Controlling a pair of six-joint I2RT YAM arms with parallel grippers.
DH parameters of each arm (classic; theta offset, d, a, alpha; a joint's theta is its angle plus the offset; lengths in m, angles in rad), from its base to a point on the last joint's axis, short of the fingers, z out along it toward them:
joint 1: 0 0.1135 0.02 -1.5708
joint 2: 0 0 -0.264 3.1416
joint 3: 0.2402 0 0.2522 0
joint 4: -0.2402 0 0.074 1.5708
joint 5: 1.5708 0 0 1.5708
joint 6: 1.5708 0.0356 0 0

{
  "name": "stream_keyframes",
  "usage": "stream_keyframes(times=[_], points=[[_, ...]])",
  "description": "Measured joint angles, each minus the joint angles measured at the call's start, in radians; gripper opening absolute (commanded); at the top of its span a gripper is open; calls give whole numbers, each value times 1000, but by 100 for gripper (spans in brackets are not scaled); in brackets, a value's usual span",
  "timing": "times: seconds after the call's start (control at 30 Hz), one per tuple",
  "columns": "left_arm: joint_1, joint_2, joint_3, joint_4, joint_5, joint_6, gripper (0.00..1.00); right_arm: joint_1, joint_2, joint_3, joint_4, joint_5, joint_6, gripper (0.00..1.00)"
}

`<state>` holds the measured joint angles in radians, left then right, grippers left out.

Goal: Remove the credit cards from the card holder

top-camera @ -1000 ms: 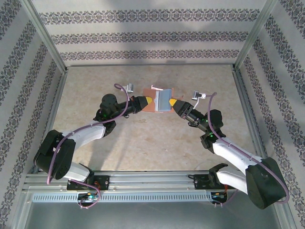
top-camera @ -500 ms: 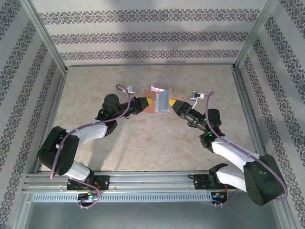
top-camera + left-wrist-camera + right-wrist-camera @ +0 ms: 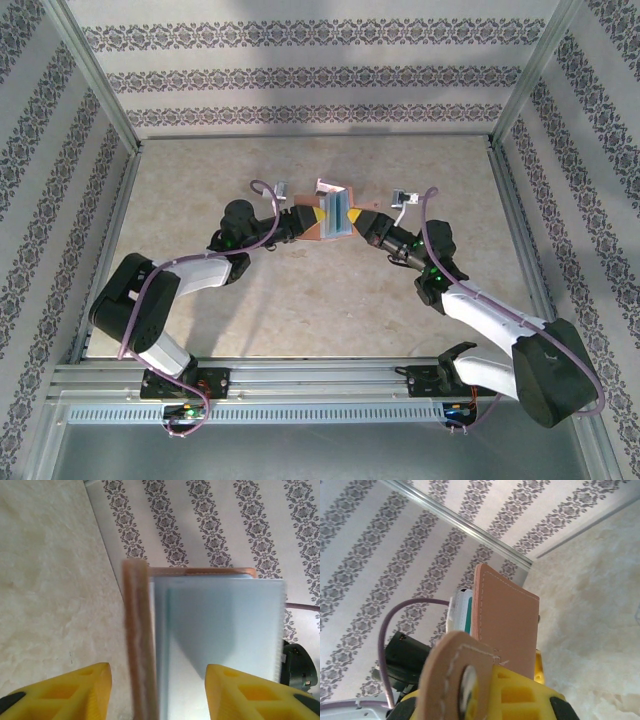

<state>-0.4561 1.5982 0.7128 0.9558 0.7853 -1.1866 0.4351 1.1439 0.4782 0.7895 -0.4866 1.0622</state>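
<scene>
Top external view showed the card holder (image 3: 336, 208) standing half folded above the far middle of the table (image 3: 200, 180), the right gripper (image 3: 357, 215) clamped shut on its brown cover to steady it, while the left gripper (image 3: 315, 214) sat partly open astride its edge, gripping nothing, probably ready to reach inside.

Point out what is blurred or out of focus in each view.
Left wrist view: the card holder shows a smeared brown edge and soft blue-grey inside; wallpaper sharper. Right wrist view: its tab near the lens is soft, stitched cover crisp. Top external view: sharp, evenly lit.
</scene>
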Motion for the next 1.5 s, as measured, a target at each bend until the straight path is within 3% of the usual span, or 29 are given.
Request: stream_keyframes(times=[0.17, 0.47, 0.97, 1.5], points=[[0, 27, 0, 51, 7, -32, 72, 11, -46, 2, -131, 50, -42, 0], [-11, 67, 13, 106, 21, -50, 78, 28, -138, 50, -351, 144, -113, 0], [-56, 166, 58, 177, 50, -91, 79, 139, -76, 214, -623, 277, -212, 0], [-64, 169, 58, 177, 49, -90, 76, 145, -87, 221, -672, 319, -232, 0]])
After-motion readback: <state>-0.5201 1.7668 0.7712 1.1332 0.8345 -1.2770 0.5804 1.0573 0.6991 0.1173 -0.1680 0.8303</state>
